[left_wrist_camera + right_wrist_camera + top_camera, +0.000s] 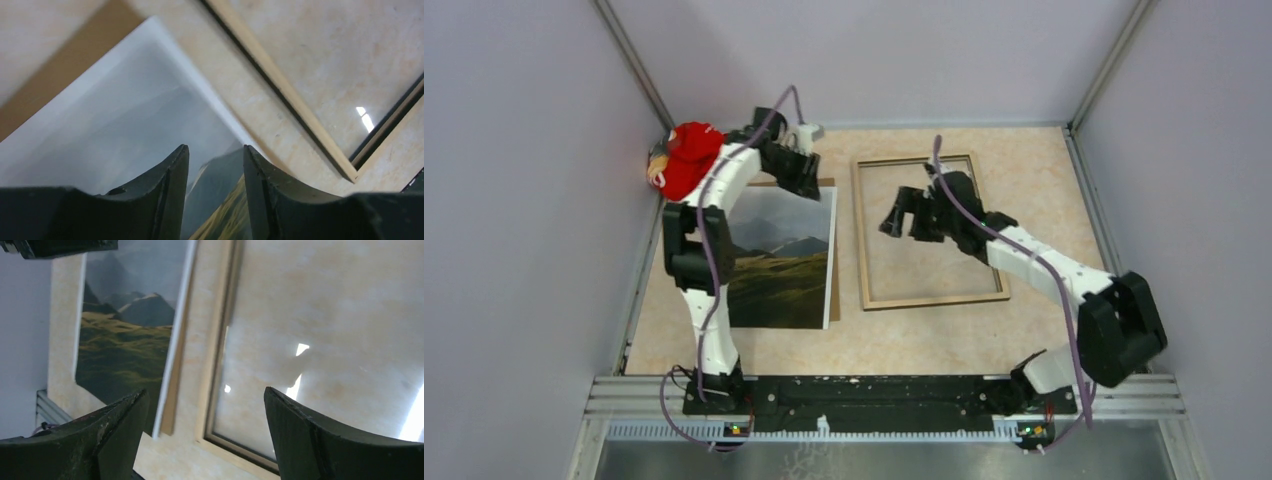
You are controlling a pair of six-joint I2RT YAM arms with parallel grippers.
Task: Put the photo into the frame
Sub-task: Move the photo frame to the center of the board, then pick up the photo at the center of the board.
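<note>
The table (944, 340) I work over is a pale beige, marbled surface with walls on three sides. Lying directly on it, right of centre, is the frame (860, 240): flat, tan wooden back upward, tabletop visible through its pane. To its left, and apart from it, is a brown backing board (60, 70), also flat. It is mostly covered by the photo (784, 260), which rests on it picture side up. The board shows only past the photo's far and right edges.

Lab robot cell: grey partition walls (524, 200), aluminium rail (884, 395)
</note>
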